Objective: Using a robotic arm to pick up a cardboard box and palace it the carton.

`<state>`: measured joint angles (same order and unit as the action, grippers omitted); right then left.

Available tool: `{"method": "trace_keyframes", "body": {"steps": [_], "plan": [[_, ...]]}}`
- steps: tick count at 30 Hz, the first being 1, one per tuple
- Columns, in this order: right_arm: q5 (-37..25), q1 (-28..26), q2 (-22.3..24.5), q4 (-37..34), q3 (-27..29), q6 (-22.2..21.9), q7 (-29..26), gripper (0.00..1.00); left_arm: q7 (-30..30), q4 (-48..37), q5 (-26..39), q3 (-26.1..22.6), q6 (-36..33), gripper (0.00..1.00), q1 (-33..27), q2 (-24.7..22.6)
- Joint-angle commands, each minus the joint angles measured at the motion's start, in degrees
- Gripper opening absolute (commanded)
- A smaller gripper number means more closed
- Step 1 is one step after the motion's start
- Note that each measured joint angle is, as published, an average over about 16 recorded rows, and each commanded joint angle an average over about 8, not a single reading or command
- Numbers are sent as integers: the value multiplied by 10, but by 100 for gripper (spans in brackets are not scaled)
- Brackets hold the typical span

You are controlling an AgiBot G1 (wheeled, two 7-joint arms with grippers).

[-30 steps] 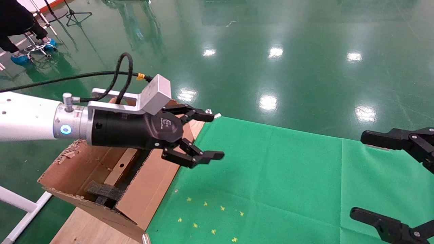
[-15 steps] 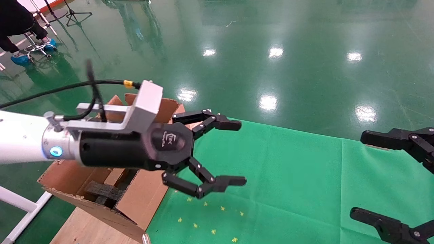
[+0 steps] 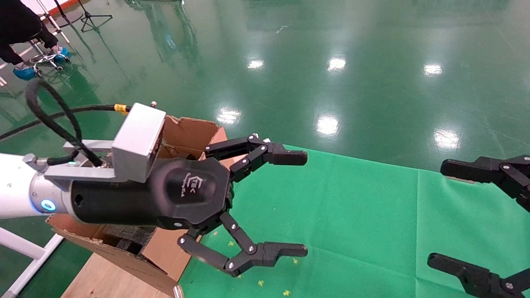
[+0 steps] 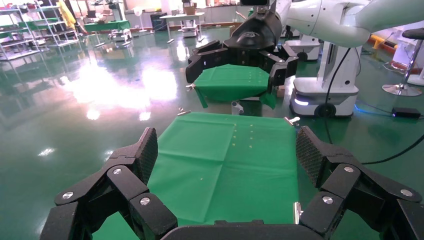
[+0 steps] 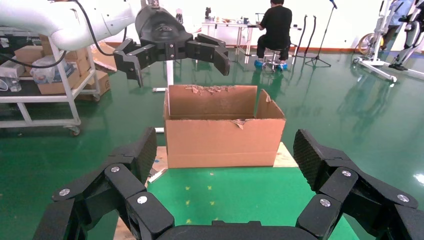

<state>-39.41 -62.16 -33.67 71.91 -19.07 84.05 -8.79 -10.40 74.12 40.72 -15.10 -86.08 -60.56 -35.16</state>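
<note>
Above the near left edge of your green cloth (image 3: 331, 215), just right of the carton (image 3: 186, 132), the left gripper (image 3: 296, 203) on your robotic arm (image 3: 16, 194) hangs with its fingers spread wide and nothing between them. You can still see the cardboard box now; the gripper body covers most of the carton's inside. At the far right, your right gripper (image 3: 480, 215) also stands open and empty over the cloth.
</note>
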Motion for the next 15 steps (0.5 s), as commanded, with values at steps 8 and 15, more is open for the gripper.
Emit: {"method": "trace_keyframes", "body": {"steps": [8,15], "plan": [[0,0,0,0,0,0,0,100,-2,-3,5,-4,2,100,-5,0],[0,0,0,0,0,0,0,100,-3,-5,9,-7,3,100,-8,1]]}}
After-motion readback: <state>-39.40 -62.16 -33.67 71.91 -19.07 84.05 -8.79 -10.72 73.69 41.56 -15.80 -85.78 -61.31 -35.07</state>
